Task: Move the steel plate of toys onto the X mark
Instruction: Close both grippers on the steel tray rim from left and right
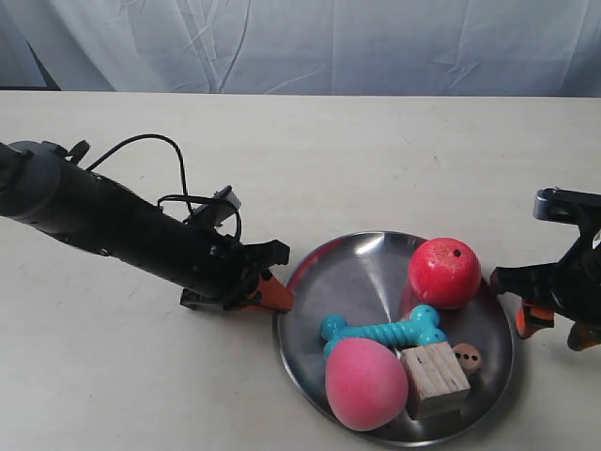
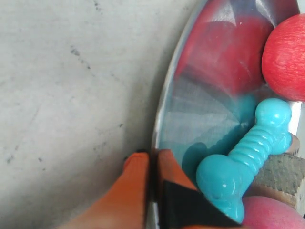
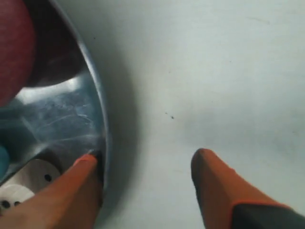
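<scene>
The steel plate (image 1: 357, 272) lies on the pale table and holds the red ball (image 1: 443, 272), teal bone (image 1: 380, 332), pink egg-shaped ball (image 1: 364, 383), wooden cube (image 1: 435, 379) and spotted die (image 1: 467, 357). My left gripper (image 2: 152, 155) is shut on the plate's rim (image 2: 164, 109), close to one end of the bone (image 2: 248, 162). In the exterior view it (image 1: 277, 296) sits at the plate's left edge. My right gripper (image 3: 145, 160) is open and straddles the opposite rim (image 3: 102, 124), one finger inside by the die (image 3: 24, 186), the other over the table. The X mark is out of view.
A white cloth (image 1: 310, 42) hangs behind the table's far edge. A black cable (image 1: 169, 169) loops over the arm at the exterior view's left. Bare table surface (image 1: 310, 160) stretches behind the plate.
</scene>
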Robot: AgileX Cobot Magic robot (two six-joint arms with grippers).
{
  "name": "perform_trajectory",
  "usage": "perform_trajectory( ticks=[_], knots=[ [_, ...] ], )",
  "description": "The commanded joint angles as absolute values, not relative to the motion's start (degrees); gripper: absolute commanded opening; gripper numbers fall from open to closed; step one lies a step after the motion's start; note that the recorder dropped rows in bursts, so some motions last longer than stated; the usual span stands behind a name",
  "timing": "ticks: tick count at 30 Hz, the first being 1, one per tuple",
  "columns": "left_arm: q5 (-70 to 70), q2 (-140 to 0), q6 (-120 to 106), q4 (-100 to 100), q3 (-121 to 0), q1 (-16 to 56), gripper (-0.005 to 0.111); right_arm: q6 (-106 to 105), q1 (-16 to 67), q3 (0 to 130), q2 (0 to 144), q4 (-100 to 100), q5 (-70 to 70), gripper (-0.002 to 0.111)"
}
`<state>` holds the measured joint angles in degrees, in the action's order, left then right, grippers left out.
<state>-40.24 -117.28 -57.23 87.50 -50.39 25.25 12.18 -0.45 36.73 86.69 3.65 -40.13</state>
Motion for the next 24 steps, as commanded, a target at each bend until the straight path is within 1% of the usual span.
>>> perform_trajectory(
  ticks=[1,4,6,11,17,24],
  knots=[
    [-36.37,-119.00,-57.37,85.05,-49.68,25.26,0.000,10.26,-0.61,35.04,86.73,8.01,-35.00,0.041],
    [-37.11,-119.00,-57.37,85.05,-49.68,25.26,0.000,10.01,-0.61,33.03,86.73,10.01,-32.09,0.034],
    [-37.38,-119.00,-57.37,85.05,-49.68,25.26,0.000,10.01,-0.61,32.30,86.73,10.83,-30.90,0.035],
    [-37.86,-119.00,-57.37,85.05,-49.68,25.26,0.000,10.01,-0.61,32.17,87.00,10.98,-29.08,0.044],
    [-38.09,-119.00,-57.37,85.05,-49.68,25.26,0.000,8.46,-0.61,31.37,90.21,14.44,-27.81,0.045],
    [-38.32,-119.00,-57.37,85.28,-49.68,25.26,0.000,3.43,-0.61,30.07,90.55,20.24,-25.05,0.045]
  ],
)
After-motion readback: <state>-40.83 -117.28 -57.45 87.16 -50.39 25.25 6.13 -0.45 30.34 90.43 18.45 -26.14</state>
